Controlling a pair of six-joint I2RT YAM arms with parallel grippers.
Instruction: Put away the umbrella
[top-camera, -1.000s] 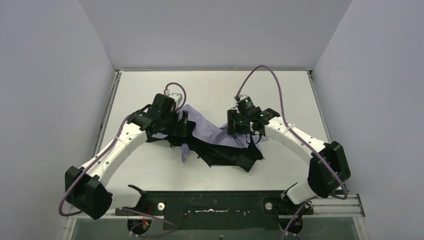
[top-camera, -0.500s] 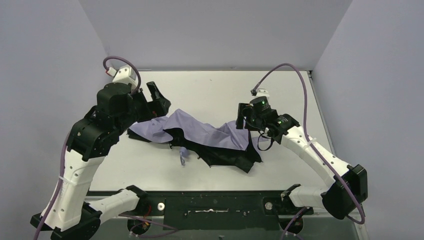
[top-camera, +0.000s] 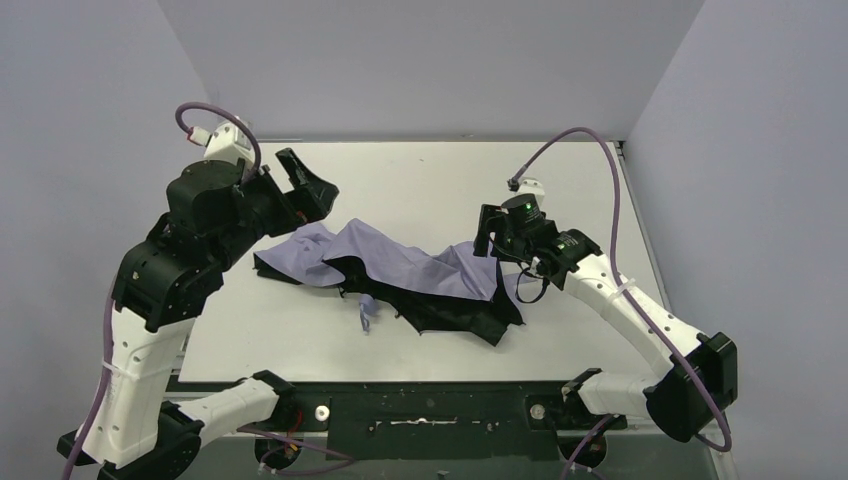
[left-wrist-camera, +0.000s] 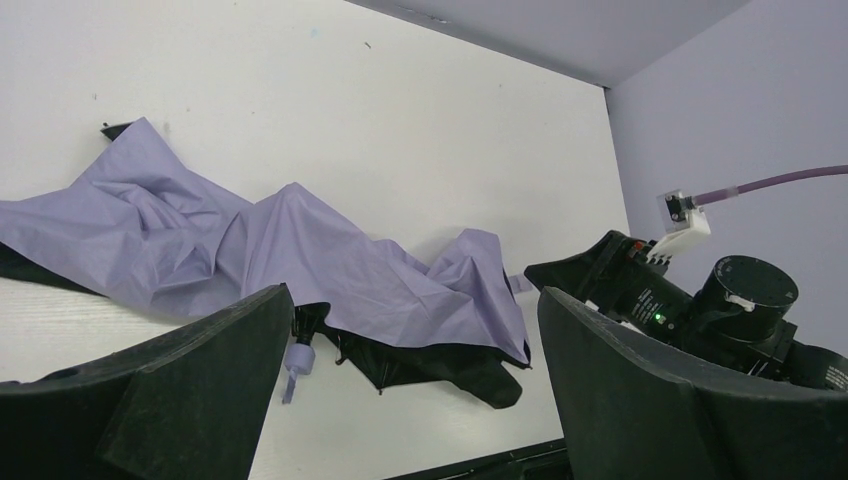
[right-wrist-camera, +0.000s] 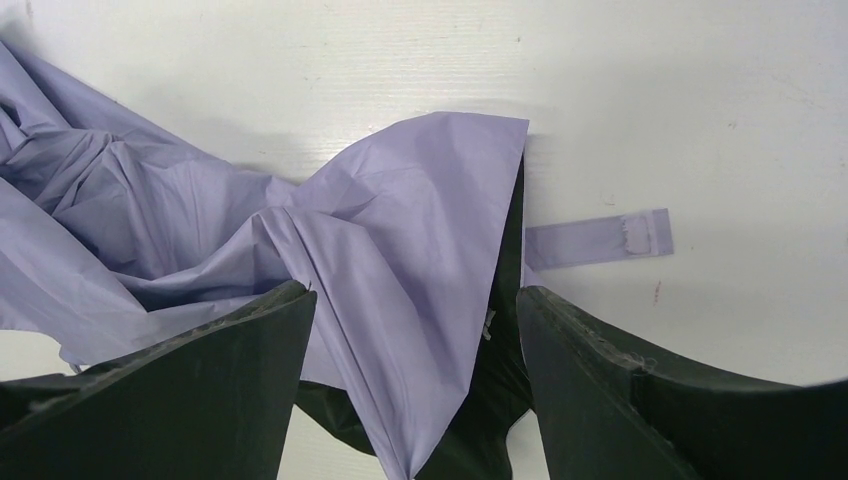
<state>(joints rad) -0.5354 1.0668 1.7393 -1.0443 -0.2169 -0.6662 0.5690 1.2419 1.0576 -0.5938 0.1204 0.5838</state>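
White links (top-camera: 140, 360), black joints (top-camera: 205, 205), purple cables (left-wrist-camera: 770, 184), black left pincer (left-wrist-camera: 412, 300)

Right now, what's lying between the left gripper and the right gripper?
The umbrella sprawls on the table between the left gripper and the right gripper, lavender fabric over black lining. The top view shows it; the left wrist view agrees.

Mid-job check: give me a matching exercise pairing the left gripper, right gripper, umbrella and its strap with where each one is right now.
1. left gripper
2. right gripper
3. umbrella
4. strap

A. flat on the bare table, sticking out past the canopy edge
B. raised over the far left, jaws open, holding nothing
C. low over the umbrella's right end, jaws open
D. sprawled crumpled across the middle of the table

Pairs: 1-B; 2-C; 3-D; 4-A
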